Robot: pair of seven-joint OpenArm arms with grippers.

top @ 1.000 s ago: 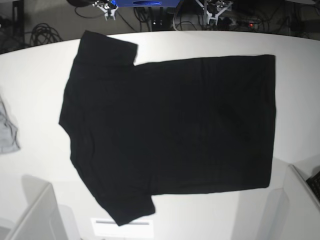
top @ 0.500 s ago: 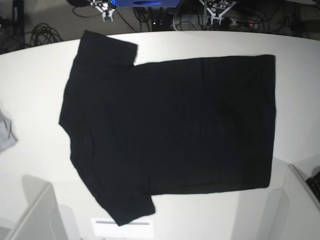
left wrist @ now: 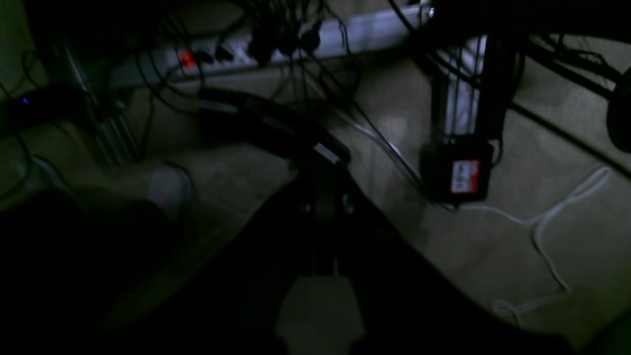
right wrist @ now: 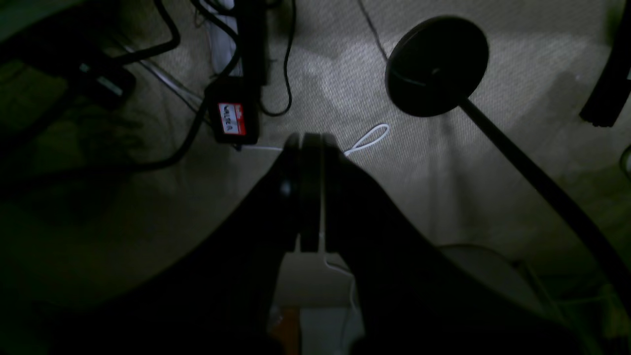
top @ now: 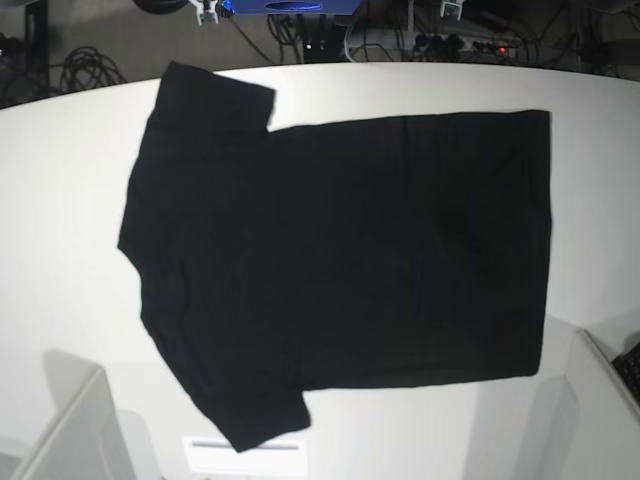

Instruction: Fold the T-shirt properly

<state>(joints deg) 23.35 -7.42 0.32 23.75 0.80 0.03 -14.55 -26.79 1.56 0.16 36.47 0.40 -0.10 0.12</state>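
Gone from the table's (top: 70,170) left edge: a grey cloth. T-shirt (top: 340,250) lies flat, plain side up, no fold made. Left gripper (left wrist: 320,172) and right gripper (right wrist: 308,143) clenched, empty, off-table.

You have the T-shirt (top: 340,260) spread flat and unfolded on the white table, plain black side up, with no print showing. It lies sideways in the base view: the neck and shoulders point to that view's left, the straight hem runs along its right. One short sleeve sticks out toward the far edge at upper left, the other toward the near edge at lower left, its tip close to the table's front. The body forms a broad, smooth rectangle with only faint creases, its edges lying straight. You see nothing resting on it and no part of it lifted or turned over.
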